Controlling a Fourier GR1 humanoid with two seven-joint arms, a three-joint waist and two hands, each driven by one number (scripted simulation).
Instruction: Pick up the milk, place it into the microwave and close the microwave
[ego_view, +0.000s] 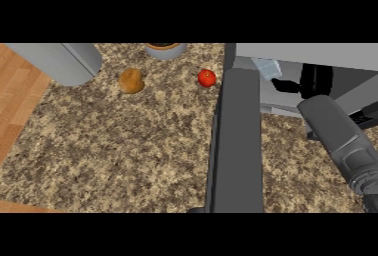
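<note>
**Right hand inside the microwave, milk at its fingers**

Nearest, the open microwave door (236, 150) stands edge-on as a dark grey slab, its lower end cut off by the view's edge. Beside it the right forearm (343, 140), a smooth grey cylinder, reaches into the microwave (310, 55). The right hand (284, 85) is mostly hidden; only black fingers show, touching the pale milk carton (267, 66) inside the cavity. Whether they grip it cannot be told. The left hand shows nowhere. The speckled granite tabletop (118, 145) carries a brown potato (131, 80) and a red tomato (207, 77) farther back, then a grey cylinder (63, 62) and a round pot (164, 49) half cut off.
</note>
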